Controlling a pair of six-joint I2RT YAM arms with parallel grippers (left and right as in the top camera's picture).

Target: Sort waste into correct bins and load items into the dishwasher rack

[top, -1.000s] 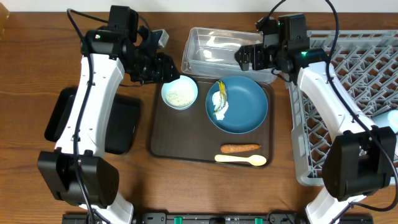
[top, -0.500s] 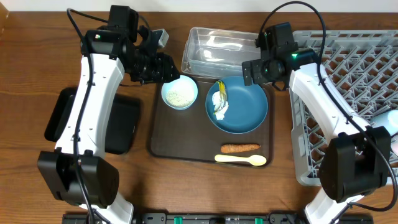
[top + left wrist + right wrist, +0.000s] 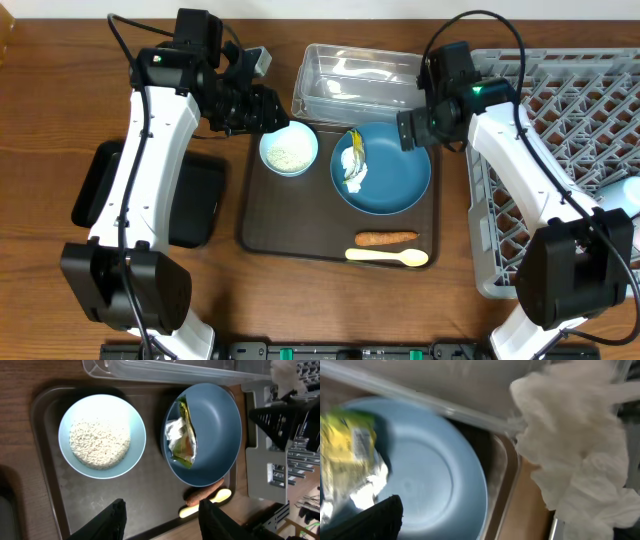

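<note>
A dark blue plate (image 3: 395,175) on the brown serving tray carries a yellow-green wrapper (image 3: 353,160). Beside it stands a pale blue bowl (image 3: 289,150) of white rice (image 3: 100,442). An orange carrot piece (image 3: 386,238) and a cream spoon (image 3: 387,257) lie near the tray's front. My left gripper (image 3: 262,106) hovers open just behind the bowl, nothing between its fingers (image 3: 114,519). My right gripper (image 3: 415,128) stands open over the plate's far right rim; only one finger (image 3: 375,520) shows in its wrist view. Crumpled white paper (image 3: 575,450) hangs from my right gripper.
The clear tub (image 3: 360,85) sits behind the brown tray (image 3: 262,225). The black tray (image 3: 195,200) lies left of it under my left arm. The grey dishwasher rack (image 3: 580,130) fills the right side, with a pale blue thing (image 3: 622,192) at its right edge.
My right gripper has come from above the clear tub toward me, down over the plate's far right rim. The left arm has stayed still.
</note>
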